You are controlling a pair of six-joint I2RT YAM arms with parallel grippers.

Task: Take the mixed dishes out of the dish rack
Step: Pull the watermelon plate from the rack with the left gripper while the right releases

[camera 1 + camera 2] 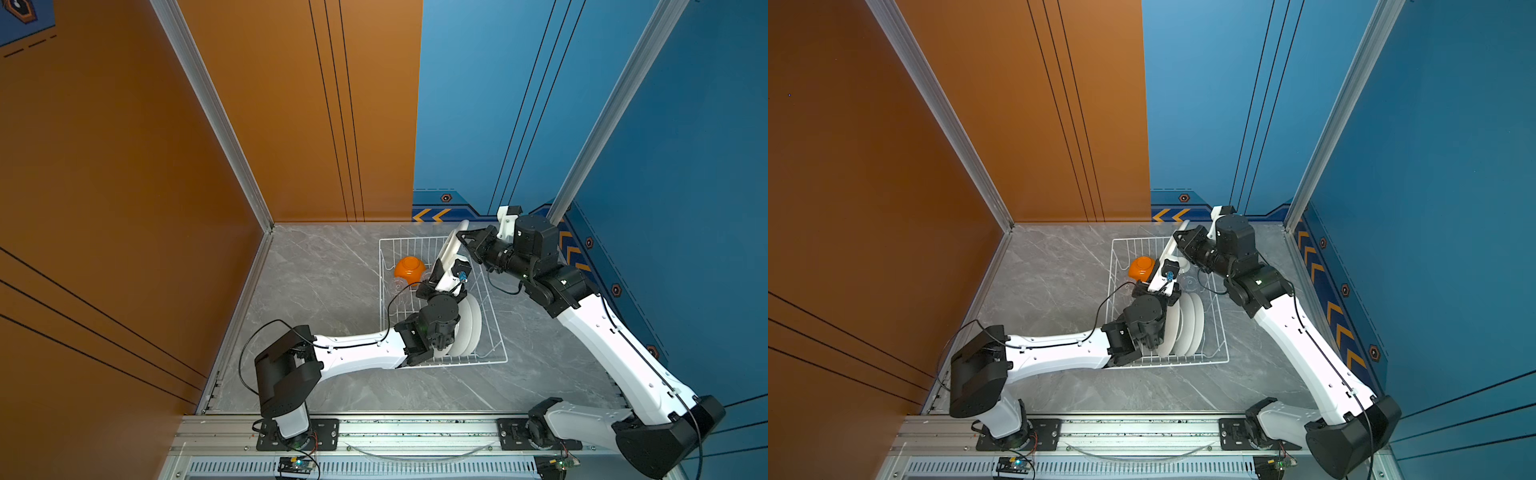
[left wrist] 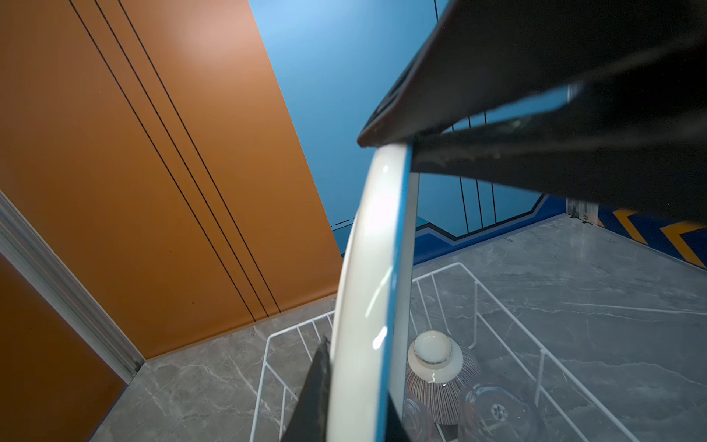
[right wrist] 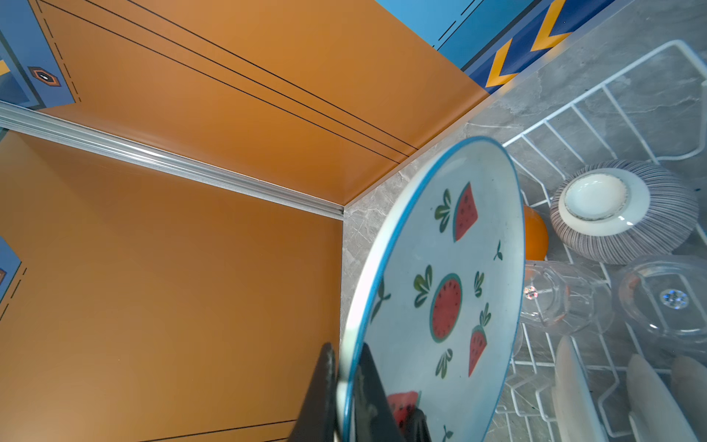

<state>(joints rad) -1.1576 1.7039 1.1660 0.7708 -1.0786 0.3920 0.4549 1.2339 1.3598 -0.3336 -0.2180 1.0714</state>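
The watermelon plate (image 3: 440,268) hides most of the orange bowl (image 3: 535,237).

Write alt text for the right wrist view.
The right gripper clamps the blue rim of a watermelon plate held on edge against orange walls. Behind it, the wire rack holds an upturned striped bowl, an orange bowl, two glass cups and white plates standing on edge.

Left arm (image 1: 357,351) and right arm (image 1: 615,345) reach inward, jaws clamped.
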